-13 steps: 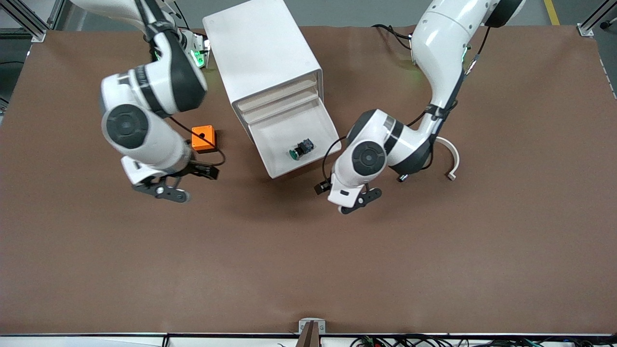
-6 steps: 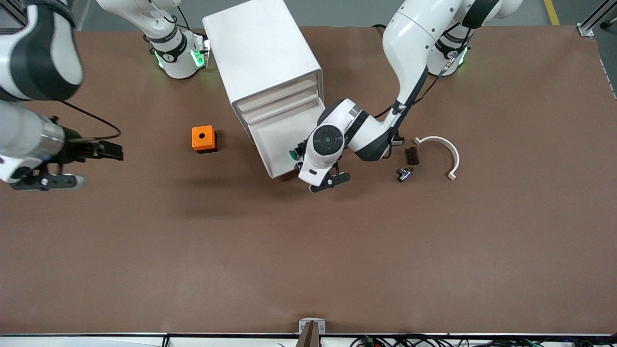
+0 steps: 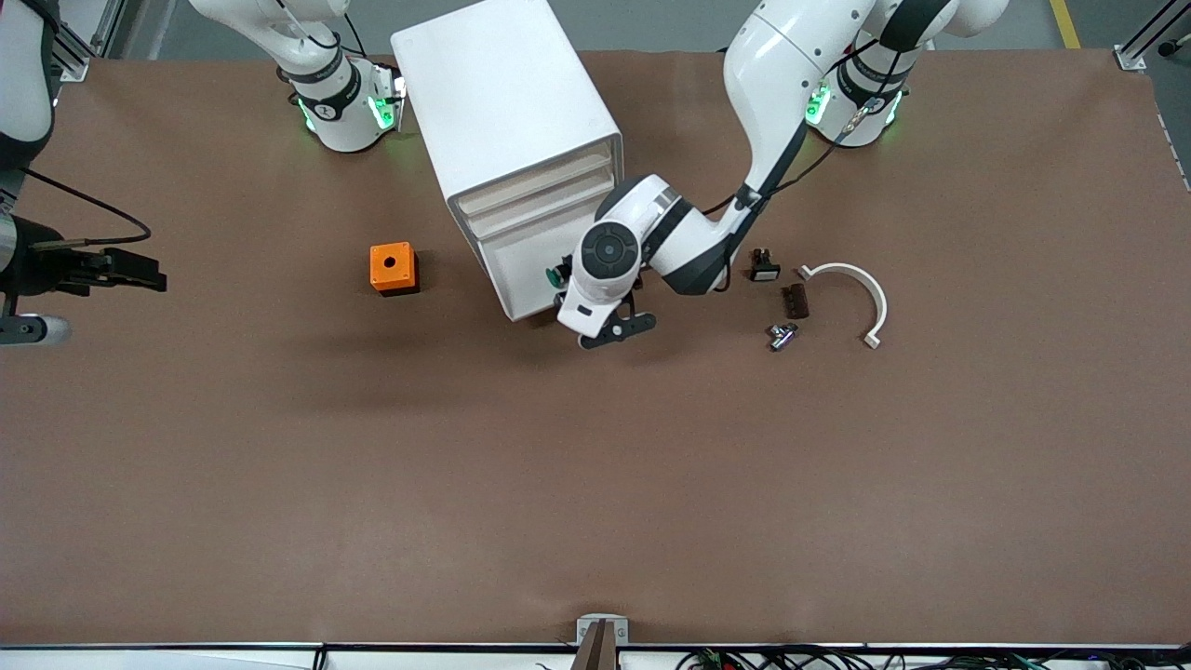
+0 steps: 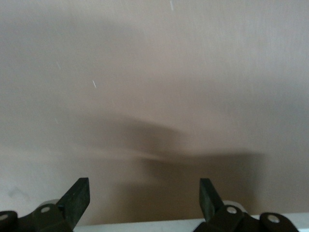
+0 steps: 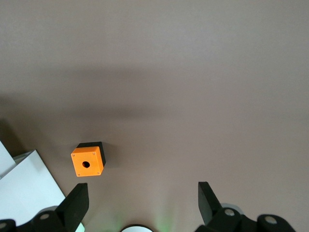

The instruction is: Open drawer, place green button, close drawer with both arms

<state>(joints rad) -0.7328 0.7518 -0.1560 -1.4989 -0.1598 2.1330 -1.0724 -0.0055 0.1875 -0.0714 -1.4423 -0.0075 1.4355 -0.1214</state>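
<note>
2 grippers, mine, both spread wide, empty: left gripper [image 3: 609, 332] against drawer [image 3: 526, 274] front to shut it, button [image 3: 558, 275] just inside; right gripper [image 3: 28, 328] waits aside.

A wide brown table [image 3: 595, 484] carries a white cabinet [image 3: 502, 112], an orange box [image 3: 392, 267] beside it toward the right arm's end, and toward the left arm's end a black switch [image 3: 764, 267], a dark block [image 3: 795, 301], a metal piece [image 3: 780, 336] and a white curved bracket [image 3: 861, 288]

Even overhead light; soft shadows on the table [image 3: 595, 484]; left wrist view blurred; right wrist view sharp.
</note>
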